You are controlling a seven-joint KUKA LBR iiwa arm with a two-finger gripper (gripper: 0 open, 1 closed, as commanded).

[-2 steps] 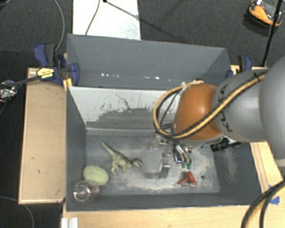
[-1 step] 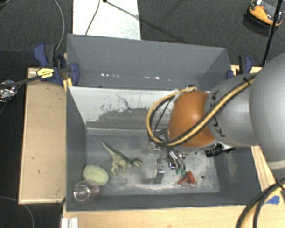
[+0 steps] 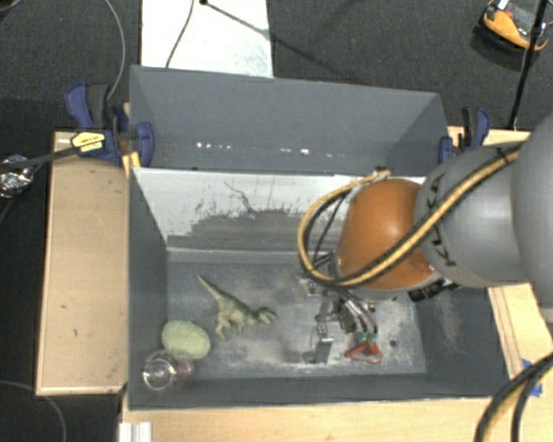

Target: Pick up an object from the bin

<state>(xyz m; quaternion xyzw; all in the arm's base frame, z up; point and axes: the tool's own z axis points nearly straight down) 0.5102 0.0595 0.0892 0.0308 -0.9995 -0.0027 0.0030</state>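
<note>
Grey bin [image 3: 147,284]: floor scuffed pale, back wall scratched. Dark carpet [image 3: 47,35] around it, with cables [image 3: 115,38] across. Gripper [image 3: 336,337] is low at the floor's front right, under the orange cover [image 3: 380,233]; spread or closed, can't tell. Small red thing [image 3: 364,351] just beside it. Green dinosaur [image 3: 237,312], pale lump [image 3: 185,337] and clear glass thing [image 3: 163,370] lie front left, well apart from the gripper.

Dark carpeted floor [image 3: 47,35], thin black cables [image 3: 524,79], orange device [image 3: 505,21] far right

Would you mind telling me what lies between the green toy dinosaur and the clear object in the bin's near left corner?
In the camera view, a pale green egg-shaped lump lies there, close beside the clear object.
</note>
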